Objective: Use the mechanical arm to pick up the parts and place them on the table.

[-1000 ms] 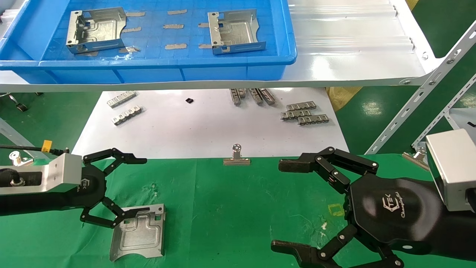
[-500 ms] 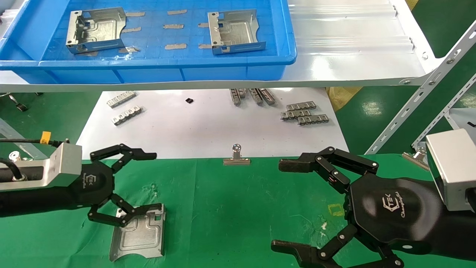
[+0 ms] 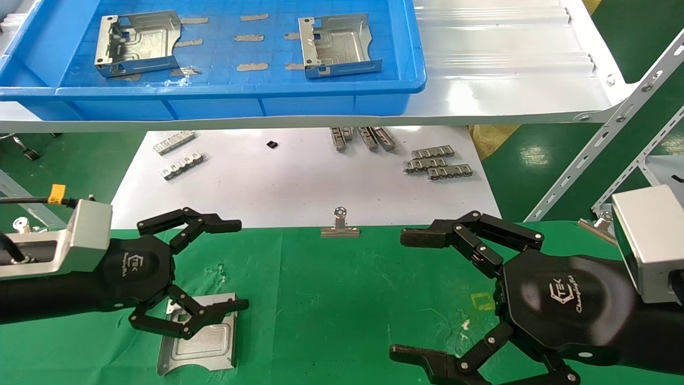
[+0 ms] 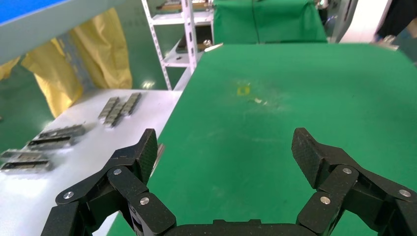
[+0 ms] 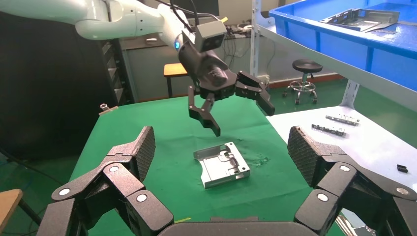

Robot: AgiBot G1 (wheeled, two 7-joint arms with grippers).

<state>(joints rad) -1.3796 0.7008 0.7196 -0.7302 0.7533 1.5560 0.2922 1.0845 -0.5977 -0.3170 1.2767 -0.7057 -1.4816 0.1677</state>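
Note:
One silver part (image 3: 206,345) lies flat on the green table (image 3: 331,299) at the front left; it also shows in the right wrist view (image 5: 221,164). My left gripper (image 3: 239,264) is open and empty, hovering well above that part, as the right wrist view (image 5: 241,118) shows. In the left wrist view my left gripper (image 4: 226,152) has only green cloth between its fingers. Two more parts (image 3: 139,43) (image 3: 339,45) sit in the blue tray (image 3: 214,91). My right gripper (image 3: 404,295) is open and empty over the table's front right, its own view (image 5: 222,147) facing the placed part.
The blue tray stands on a white metal shelf (image 3: 507,69) above and behind the table. A white board (image 3: 299,182) with small grey slotted strips (image 3: 438,161) lies between. A silver binder clip (image 3: 340,224) grips the cloth's far edge. Slanted shelf struts (image 3: 604,139) stand at right.
My left gripper has moved to the right and risen higher above the part, still open. The part stays where it lay. The right arm has not moved.

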